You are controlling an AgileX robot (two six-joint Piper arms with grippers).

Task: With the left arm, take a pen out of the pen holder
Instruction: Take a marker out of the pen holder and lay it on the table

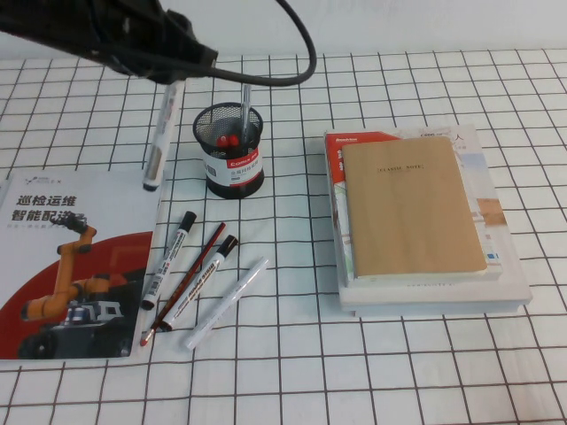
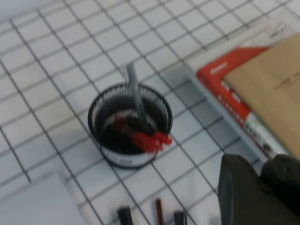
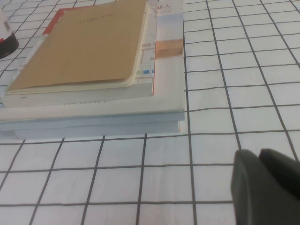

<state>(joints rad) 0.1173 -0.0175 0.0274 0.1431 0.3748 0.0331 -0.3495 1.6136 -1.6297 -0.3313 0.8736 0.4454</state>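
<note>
The left gripper [image 1: 170,84] hangs above the table's far-left part, closed on the top end of a white pen [image 1: 157,137]. The pen dangles almost upright, clear of the pen holder [image 1: 233,152], which stands just to its right. Its whitish tip points down at the far edge of the brochure [image 1: 62,257]. With so little of the barrel pinched and most of its length hanging free, the likeliest fault is the pen pivoting or sliding in the jaws on a quick swing. A release from this height could make it bounce off the brochure's edge and roll across the table [image 1: 354,372]. A sideways move to the right could knock the low tip against the holder's rim, tipping it or jolting the clear pen [image 1: 245,106] and red pieces [image 1: 232,140] left inside. Set down nearer the robot, the pen might land on the loose pens [image 1: 199,279] and scatter them. The right gripper [image 3: 265,187] sits low near the stack of books [image 1: 416,212], well apart from all this; whether it is open I cannot tell.
</note>
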